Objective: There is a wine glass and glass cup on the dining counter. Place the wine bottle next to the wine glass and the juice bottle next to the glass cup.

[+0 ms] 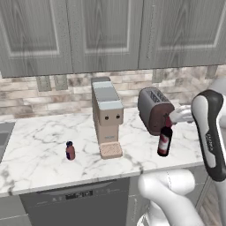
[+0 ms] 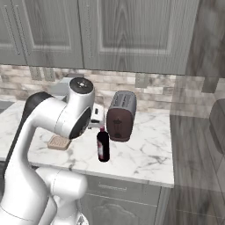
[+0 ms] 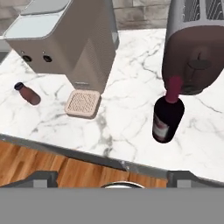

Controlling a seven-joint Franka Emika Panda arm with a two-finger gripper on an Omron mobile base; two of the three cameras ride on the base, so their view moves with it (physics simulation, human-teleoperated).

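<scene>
The wine bottle (image 1: 164, 140) (image 2: 103, 146) (image 3: 168, 116), dark with a red cap and a pale label, stands upright on the marble worktop (image 1: 39, 141) just in front of the toaster. My gripper (image 1: 175, 118) (image 3: 116, 178) hovers above and in front of the bottle's cap, open, its fingers spread wide with nothing between them. The small dark-red juice bottle (image 1: 70, 151) (image 3: 27, 93) stands far to the left, beyond the coffee machine. The wine glass, the glass cup and the dining counter are out of view.
A tan coffee machine (image 1: 107, 112) (image 3: 70, 43) with a drip tray (image 2: 58, 142) stands between the two bottles. A dark toaster (image 1: 154, 109) (image 2: 121, 116) (image 3: 197, 48) sits close behind the wine bottle. Grey cabinets hang above; a brick wall backs the worktop.
</scene>
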